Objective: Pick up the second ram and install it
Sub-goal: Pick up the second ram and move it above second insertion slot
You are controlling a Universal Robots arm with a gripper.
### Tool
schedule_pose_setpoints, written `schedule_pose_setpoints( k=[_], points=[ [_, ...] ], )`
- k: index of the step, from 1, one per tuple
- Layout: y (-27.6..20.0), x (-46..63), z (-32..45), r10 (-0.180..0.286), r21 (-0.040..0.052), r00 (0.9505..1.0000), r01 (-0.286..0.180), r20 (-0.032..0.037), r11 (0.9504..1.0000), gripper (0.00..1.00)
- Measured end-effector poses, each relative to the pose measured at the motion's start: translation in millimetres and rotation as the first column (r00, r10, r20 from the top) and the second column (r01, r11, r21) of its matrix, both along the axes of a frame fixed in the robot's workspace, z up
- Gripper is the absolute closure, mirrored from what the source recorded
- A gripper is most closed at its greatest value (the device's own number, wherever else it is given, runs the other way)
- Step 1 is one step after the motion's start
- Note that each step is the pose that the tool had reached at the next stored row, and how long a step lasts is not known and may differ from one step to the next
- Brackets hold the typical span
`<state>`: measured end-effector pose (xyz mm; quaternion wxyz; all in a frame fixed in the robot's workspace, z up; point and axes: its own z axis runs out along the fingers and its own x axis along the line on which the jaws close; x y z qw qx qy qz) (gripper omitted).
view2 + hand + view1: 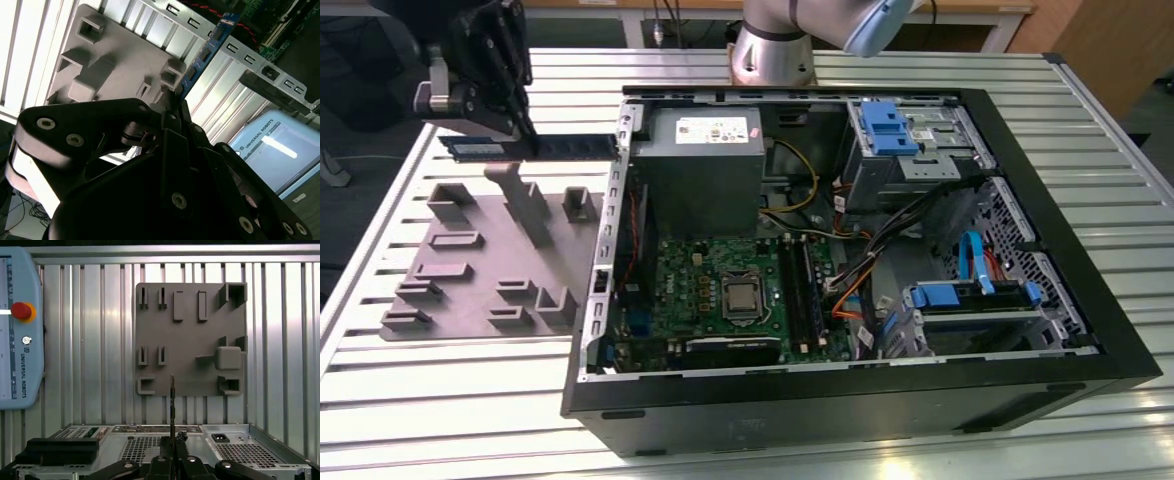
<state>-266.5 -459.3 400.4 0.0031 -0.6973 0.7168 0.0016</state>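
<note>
Exterior view, 10 o'clock: gripper (pixel 511 135) is clamped on the second ram (pixel 534 147), fingers closed on the stick near its middle. The stick is level and in the air, its long axis running 9-to-3. One end points at 3 o'clock and stops just short of the PC case (pixel 854 400) wall.

At 6 o'clock of the gripper, the gray holder (pixel 467 270) lies flat on the slatted table (pixel 440 400). The ram hangs over its far edge.

In the first wrist view the ram (pixel 172 395) shows edge-on, pinched between the fingers of the gripper (pixel 173 442), with the gray holder (pixel 190 335) below it. The teach pendant (pixel 20 340) lies on the table, apart from the holder.

At 3 o'clock of the holder the case lies open. The power supply (pixel 700 150) sits at 12 o'clock inside it, with the motherboard (pixel 714 290) at 6 o'clock of that. The black memory slots (pixel 801 295) are on the board's 3 o'clock side, well apart from the ram. Blue drive caddies (pixel 887 125) are further towards 3 o'clock.
</note>
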Motion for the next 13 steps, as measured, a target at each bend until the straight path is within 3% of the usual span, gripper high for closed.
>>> schedule_pose_setpoints(
  k=[13],
  points=[
    [0.0, 31.6, 0.1, 0.000, 0.0000, 1.0000, 0.000, -0.0001, 1.0000, 0.86]
  ],
)
